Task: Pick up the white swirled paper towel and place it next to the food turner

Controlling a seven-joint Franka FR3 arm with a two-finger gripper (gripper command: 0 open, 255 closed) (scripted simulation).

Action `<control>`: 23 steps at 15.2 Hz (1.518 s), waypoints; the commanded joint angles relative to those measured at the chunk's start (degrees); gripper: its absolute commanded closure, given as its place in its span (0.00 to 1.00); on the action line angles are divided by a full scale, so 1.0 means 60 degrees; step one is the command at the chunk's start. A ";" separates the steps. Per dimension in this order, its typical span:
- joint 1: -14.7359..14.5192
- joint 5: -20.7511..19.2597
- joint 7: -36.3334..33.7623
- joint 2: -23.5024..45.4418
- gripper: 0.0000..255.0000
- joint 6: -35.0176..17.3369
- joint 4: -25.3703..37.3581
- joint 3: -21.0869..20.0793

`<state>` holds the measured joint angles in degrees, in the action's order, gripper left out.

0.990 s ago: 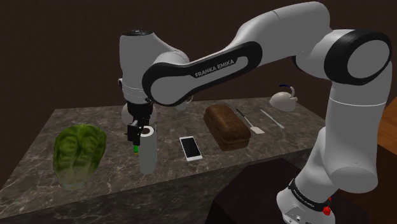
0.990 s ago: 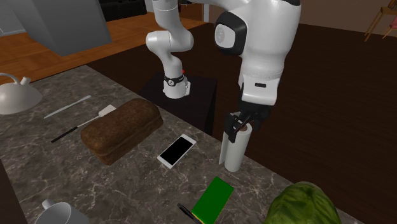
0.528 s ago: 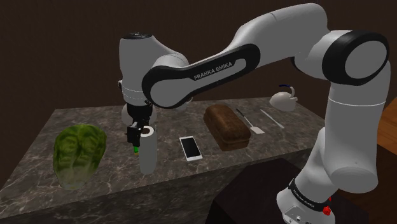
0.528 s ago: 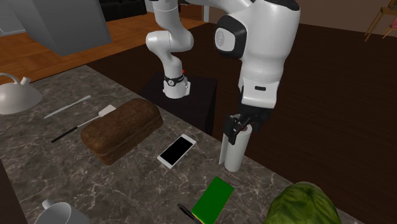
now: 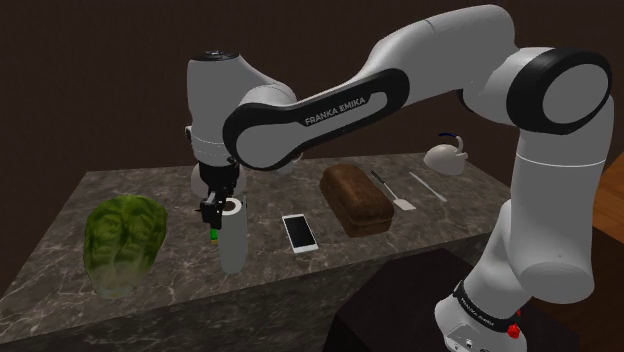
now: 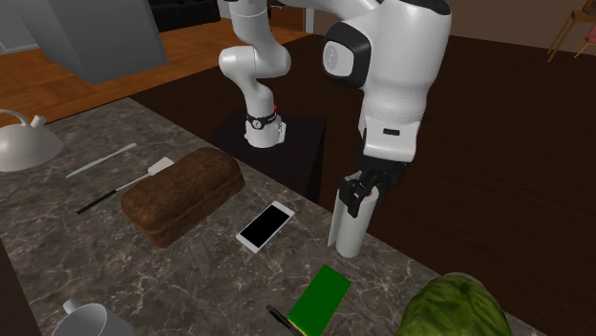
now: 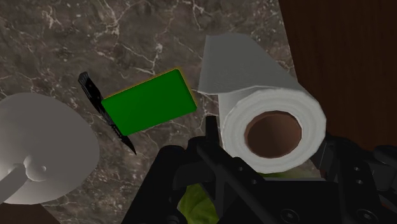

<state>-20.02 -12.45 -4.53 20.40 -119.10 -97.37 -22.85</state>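
The paper towel roll (image 5: 232, 240) stands upright on the dark marbled worktop (image 6: 191, 277), close to the edge that faces the arm's stand. One loose sheet hangs down its side in the wrist view. The gripper (image 6: 361, 189) sits at the roll's top end. In the wrist view the black fingers (image 7: 213, 143) stand apart at the roll's width, one on each side of its open cardboard core, and both appear to press against the outer layers. They look closed on the roll rather than merely straddling it, though the contact on the far side is partly hidden by the roll itself.

The grasp therefore seems made. In the shoulder view the roll's base looks level with the worktop, so the lift has either not started or has barely started. It cannot be told whether the base is clear of the surface.

The food turner (image 6: 158, 168), a dark handle with a pale blade, lies well away at the other end of the worktop, beside a thin white utensil (image 6: 100, 160) and near a white kettle (image 6: 24, 143). Between roll and turner lie a smartphone (image 6: 265, 226) and a brown loaf (image 6: 181, 194). A green card (image 7: 147, 102) and a black knife (image 7: 105, 111) lie just beside the roll.

Nearly all the task remains: raising the roll, carrying it over the phone and loaf, and setting it down upright on bare worktop next to the turner.
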 commanded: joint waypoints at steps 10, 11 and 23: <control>0.0023 0.0157 0.0143 -0.0252 1.00 0.0781 0.0545 -0.0057; 0.0023 0.0176 0.0161 -0.0281 1.00 0.0896 0.0635 -0.0065; 0.0727 0.0731 0.1170 -0.1352 1.00 0.1405 0.0233 0.0075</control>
<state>-16.60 -8.69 1.22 13.57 -110.16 -94.35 -22.66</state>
